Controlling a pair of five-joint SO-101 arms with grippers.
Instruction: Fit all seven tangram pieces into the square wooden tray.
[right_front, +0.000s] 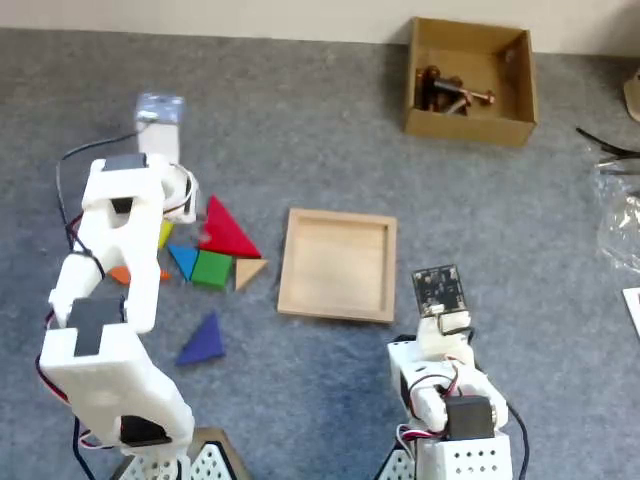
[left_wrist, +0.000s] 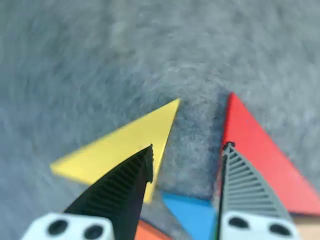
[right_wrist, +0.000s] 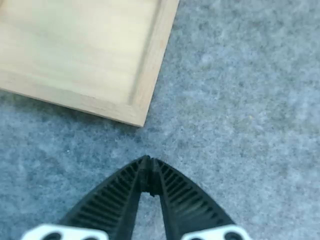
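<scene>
The square wooden tray (right_front: 338, 265) lies empty in the middle of the grey felt. To its left is a cluster of pieces: a red triangle (right_front: 228, 232), a small blue triangle (right_front: 183, 260), a green square (right_front: 212, 270), a tan triangle (right_front: 248, 271), a yellow piece (right_front: 165, 233) and an orange piece (right_front: 120, 274). A dark blue triangle (right_front: 203, 340) lies apart, nearer the front. My left gripper (left_wrist: 189, 148) is open low over the felt between the yellow triangle (left_wrist: 120, 145) and the red triangle (left_wrist: 255, 150). My right gripper (right_wrist: 150, 165) is shut and holds nothing, just off the tray's corner (right_wrist: 137, 112).
A cardboard box (right_front: 470, 80) with small metal parts stands at the back right. A crumpled clear plastic bag (right_front: 620, 225) lies at the right edge. A small pale camera mount sits on the left arm. Bare felt lies right of the tray.
</scene>
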